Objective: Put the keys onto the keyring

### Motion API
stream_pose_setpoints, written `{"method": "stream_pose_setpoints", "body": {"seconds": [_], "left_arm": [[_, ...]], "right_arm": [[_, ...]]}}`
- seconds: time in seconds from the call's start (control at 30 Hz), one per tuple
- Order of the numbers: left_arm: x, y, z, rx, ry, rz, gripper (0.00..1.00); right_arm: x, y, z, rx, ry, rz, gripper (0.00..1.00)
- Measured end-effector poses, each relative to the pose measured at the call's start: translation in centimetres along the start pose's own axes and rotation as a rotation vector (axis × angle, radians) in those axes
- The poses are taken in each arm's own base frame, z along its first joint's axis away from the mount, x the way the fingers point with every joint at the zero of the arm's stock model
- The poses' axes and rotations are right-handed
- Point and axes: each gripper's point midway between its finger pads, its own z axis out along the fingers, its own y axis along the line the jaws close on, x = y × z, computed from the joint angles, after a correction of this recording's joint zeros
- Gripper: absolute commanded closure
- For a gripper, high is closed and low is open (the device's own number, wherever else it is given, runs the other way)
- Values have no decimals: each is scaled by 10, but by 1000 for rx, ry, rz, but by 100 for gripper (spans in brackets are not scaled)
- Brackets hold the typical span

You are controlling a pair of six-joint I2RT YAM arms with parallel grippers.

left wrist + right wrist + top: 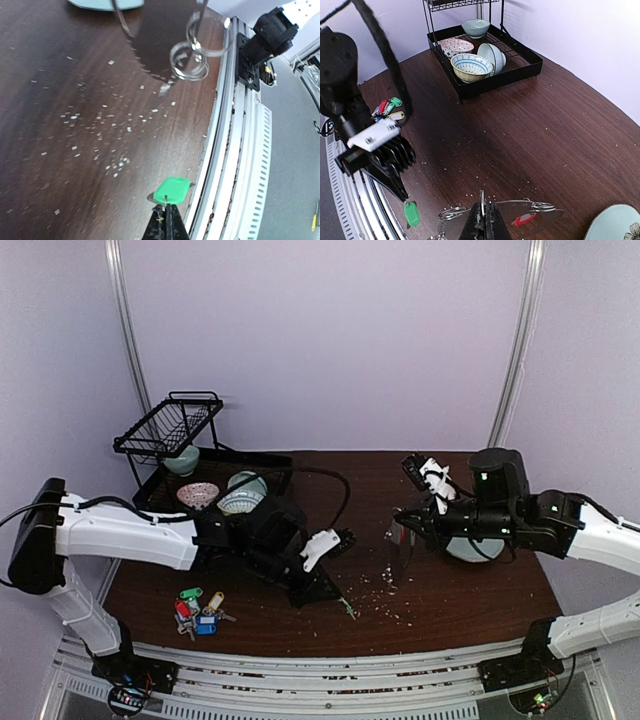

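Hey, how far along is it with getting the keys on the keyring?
Early. A red-tagged key seems already on the keyring, which the right fingers pinch. The left fingers hold a green-tagged key, not yet threaded. The other keys lie piled on the table.

Overhead camera faces the whole table; both close wrist cameras share the green-tagged key and keyring.

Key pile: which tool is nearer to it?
Left. The left tool, holding a green-tagged key, is right of the key pile; the right tool, holding the keyring, is farther right.
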Motion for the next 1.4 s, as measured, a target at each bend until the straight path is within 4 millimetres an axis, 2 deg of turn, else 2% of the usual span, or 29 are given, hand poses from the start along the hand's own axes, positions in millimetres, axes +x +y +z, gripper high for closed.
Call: {"method": "stream_pose_setpoints", "body": {"seconds": [0.03,0.1,0.13,0.17,0.23,0.3,0.37,0.43,0.5,0.57,0.67,0.73,0.87,1.0,1.07,1.2,1.3,1.4], "left_arm": [[3,-2,10,32,4,0,98],[10,2,25,56,21,-17,70],[14,7,32,51,31,-35,62],[18,17,37,31,39,-68,57],[23,46,37,-48,33,-147,54],[22,79,23,-147,-2,-210,51],[16,108,-4,-254,-65,-239,51],[-5,117,-38,-325,-161,-214,51],[-34,106,-69,-340,-266,-144,52],[-65,84,-102,-326,-382,-43,51],[-91,49,-136,-291,-490,122,48],[-99,24,-150,-255,-531,235,48],[-102,-11,-158,-166,-558,405,53],[-97,-23,-157,-118,-552,492,62],[-90,-28,-154,-91,-543,544,68],[-72,-40,-153,-43,-543,653,72],[-61,-46,-161,-41,-579,716,77],[-59,-47,-172,-73,-637,754,77]], "right_arm": [[-1,0,-2,3,-3,0,100],[-2,-1,-3,6,-1,1,100],[-2,-1,-3,6,0,1,100],[-3,-1,-4,6,2,1,100],[-8,0,-6,2,-3,0,100],[-13,4,-9,-21,-9,-1,100],[-16,11,-11,-63,-12,-5,100],[-19,20,-12,-117,-12,-12,100],[-20,32,-11,-185,-7,-22,100],[-19,43,-10,-247,0,-36,100],[-19,65,-9,-354,3,-80,100],[-20,80,-8,-420,-3,-125,100],[-31,112,-7,-525,-43,-221,100],[-50,134,-2,-584,-102,-296,100],[-60,140,4,-596,-129,-317,100],[-71,147,17,-603,-155,-338,100],[-77,150,27,-600,-171,-353,100],[-78,153,32,-599,-182,-360,100]]}}
